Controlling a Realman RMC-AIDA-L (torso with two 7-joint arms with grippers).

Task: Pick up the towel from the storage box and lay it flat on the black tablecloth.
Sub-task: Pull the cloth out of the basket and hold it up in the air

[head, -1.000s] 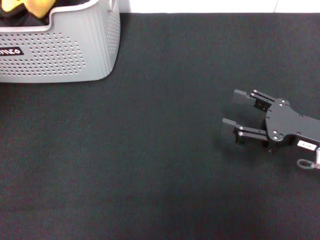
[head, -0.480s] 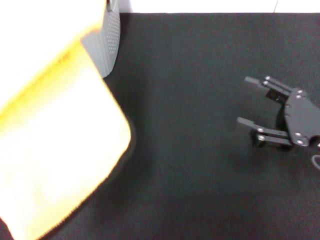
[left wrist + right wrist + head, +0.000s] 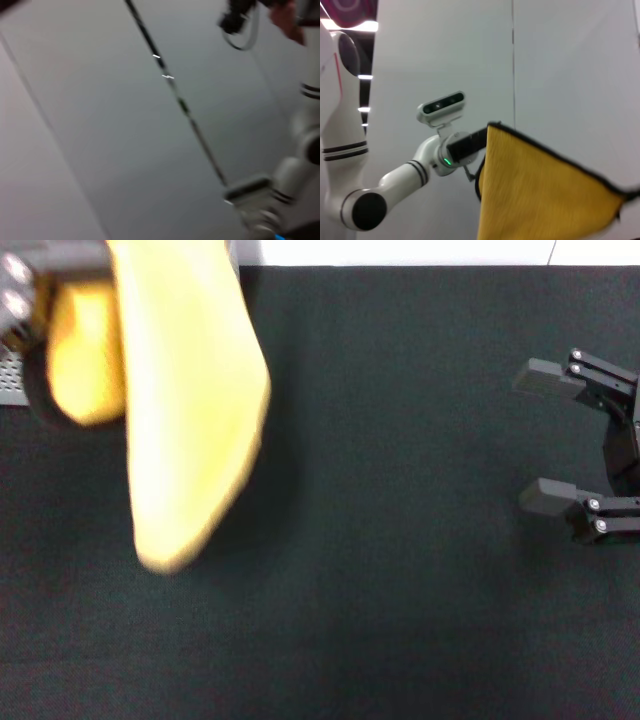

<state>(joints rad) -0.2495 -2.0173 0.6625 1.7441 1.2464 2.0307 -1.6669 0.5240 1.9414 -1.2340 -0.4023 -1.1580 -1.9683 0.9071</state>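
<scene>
Towel [image 3: 190, 410] — fluffy yellow, black-edged — hangs from left tool [image 3: 30, 290].

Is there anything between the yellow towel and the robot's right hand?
No, in the head view only bare black tablecloth lies between the hanging towel and the open right hand.

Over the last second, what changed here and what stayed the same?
The towel left the storage box and now hangs above the black tablecloth, held up at its top corner by the left gripper. The right gripper drew back toward the right edge, its jaws open throughout. The tablecloth itself is unchanged.
</scene>
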